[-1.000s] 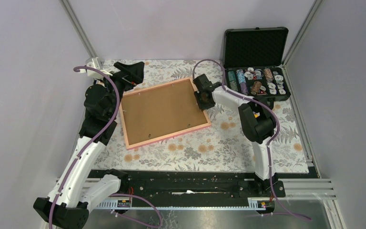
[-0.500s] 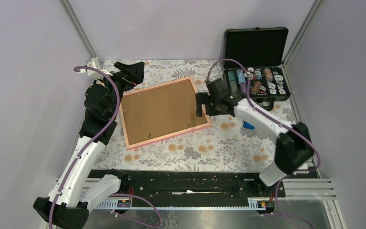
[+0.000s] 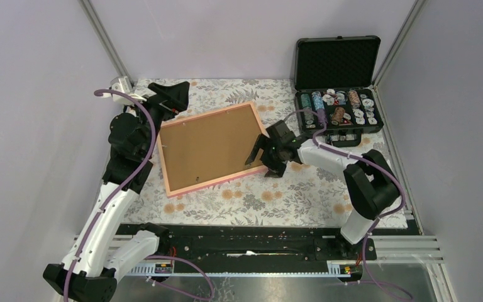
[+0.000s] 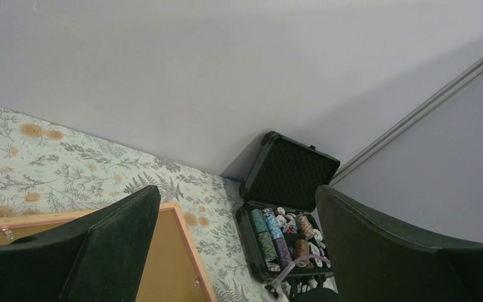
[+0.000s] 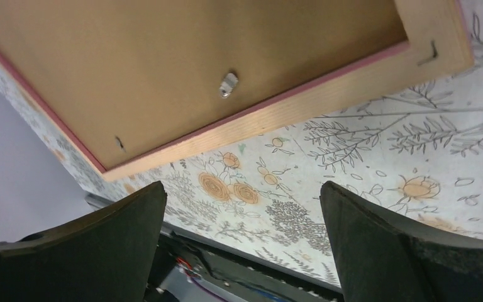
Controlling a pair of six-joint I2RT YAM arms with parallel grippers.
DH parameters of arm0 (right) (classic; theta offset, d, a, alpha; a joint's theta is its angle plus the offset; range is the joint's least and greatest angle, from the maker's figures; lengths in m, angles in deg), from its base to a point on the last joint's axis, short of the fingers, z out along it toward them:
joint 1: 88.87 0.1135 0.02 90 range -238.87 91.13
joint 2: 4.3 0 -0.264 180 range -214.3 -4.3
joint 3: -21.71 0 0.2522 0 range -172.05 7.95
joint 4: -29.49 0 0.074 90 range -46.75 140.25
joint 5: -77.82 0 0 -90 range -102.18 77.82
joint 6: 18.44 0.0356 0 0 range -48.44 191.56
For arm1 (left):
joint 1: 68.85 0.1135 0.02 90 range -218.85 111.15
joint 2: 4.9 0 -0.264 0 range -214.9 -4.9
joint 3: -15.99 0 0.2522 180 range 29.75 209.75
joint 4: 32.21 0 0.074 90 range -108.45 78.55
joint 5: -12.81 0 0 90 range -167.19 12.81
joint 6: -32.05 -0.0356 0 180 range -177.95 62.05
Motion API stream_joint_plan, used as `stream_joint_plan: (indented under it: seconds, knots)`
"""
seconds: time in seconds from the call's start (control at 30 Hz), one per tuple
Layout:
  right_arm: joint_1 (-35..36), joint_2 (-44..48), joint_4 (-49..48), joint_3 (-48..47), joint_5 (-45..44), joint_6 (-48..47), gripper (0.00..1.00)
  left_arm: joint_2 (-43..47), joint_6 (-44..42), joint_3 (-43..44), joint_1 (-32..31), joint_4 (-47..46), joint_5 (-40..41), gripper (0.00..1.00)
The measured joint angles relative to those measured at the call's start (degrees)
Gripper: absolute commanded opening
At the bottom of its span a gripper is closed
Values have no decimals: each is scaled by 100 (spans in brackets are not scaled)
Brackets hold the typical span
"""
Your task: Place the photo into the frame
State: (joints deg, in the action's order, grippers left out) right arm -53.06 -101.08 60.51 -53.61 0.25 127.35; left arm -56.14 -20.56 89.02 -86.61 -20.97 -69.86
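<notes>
Lying back-up on the worktop (image 3: 302, 189), the frame (image 3: 210, 148) is flanked by the right hand (image 3: 261, 162) and the left hand (image 3: 177, 97), both spread wide and empty.

Text on frame (image 3: 221, 178): none readable
Text on chips (image 3: 336, 108) in far-right case (image 3: 336, 63): too small to read
</notes>
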Motion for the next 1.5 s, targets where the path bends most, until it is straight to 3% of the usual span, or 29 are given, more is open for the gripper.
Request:
stream_joint_plan:
  seconds: [0.1,0.2,0.4,0.6,0.73,0.87,1.2,1.3,1.5]
  knots:
    - [92,-111,2,87,-289,798,94,57,-2,0,0,0,4,99]
    - [76,-234,42,103,-739,1449,83,85,-7,0,-20,0,22,99]
    - [2,-776,341,-181,-1174,2229,64,90,-17,0,-44,0,63,99]
    - [-35,-1108,428,-505,-1213,2483,42,87,-48,0,-52,0,83,99]
    - [-125,-1119,498,-501,-1338,2448,9,76,-50,0,-52,0,85,99]
    - [-595,-1185,426,-634,-1569,1952,1,39,-50,0,-52,0,85,99]
    - [-986,-1880,754,-1858,-2249,-977,4,-33,-48,0,-57,-2,83,99]
    - [-1008,-1993,730,-2037,-2229,-1556,16,-66,-48,0,-57,-2,81,99]
    - [-1025,-1976,758,-2055,-2216,-2461,51,-74,-50,4,-59,0,83,99]
